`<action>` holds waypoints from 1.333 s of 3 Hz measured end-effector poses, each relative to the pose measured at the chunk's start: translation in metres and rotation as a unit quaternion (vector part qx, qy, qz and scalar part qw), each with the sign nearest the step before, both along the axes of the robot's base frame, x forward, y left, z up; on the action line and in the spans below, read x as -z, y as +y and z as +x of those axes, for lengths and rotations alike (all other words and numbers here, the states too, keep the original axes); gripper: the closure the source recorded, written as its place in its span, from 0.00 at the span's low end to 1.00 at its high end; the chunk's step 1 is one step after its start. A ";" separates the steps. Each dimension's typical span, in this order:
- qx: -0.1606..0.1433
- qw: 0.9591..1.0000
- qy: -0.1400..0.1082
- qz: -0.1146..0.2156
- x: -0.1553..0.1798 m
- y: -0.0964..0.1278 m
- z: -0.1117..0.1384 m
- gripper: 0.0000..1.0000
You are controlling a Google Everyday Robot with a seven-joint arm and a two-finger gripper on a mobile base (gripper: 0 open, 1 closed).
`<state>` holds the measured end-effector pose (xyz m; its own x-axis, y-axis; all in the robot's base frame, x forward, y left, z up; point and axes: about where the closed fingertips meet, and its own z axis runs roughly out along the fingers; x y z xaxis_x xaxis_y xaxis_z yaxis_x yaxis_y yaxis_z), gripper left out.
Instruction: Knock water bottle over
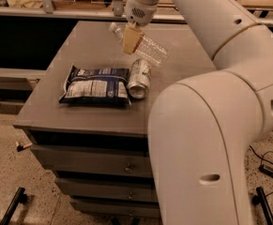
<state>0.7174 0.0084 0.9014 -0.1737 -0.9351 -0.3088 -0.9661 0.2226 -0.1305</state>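
The water bottle (pixel 147 49) is a clear ribbed plastic bottle with its white cap (pixel 112 28) pointing to the back left. It is tipped far over, held slanted above the middle back of the grey cabinet top (pixel 79 41). My gripper (pixel 131 40) hangs from the white arm and is right on top of the bottle's upper part, covering its shoulder and label. The bottle's base points right, just behind the can.
A silver-green drink can (pixel 139 78) lies on its side just in front of the bottle. A dark blue-white snack bag (pixel 96 86) lies flat to its left. Drawers (pixel 94 161) sit below the top. My arm's large white links (pixel 206 139) fill the right foreground.
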 end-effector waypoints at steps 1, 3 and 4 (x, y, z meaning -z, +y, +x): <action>0.002 1.000 0.002 -0.024 0.009 0.001 -0.009 0.61; 0.016 0.999 -0.004 -0.049 0.039 0.008 -0.011 0.06; 0.018 0.998 0.006 -0.055 0.050 0.010 -0.013 0.00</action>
<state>0.7045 0.0182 0.8517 -0.2100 -0.9565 -0.2024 -0.9595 0.2414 -0.1451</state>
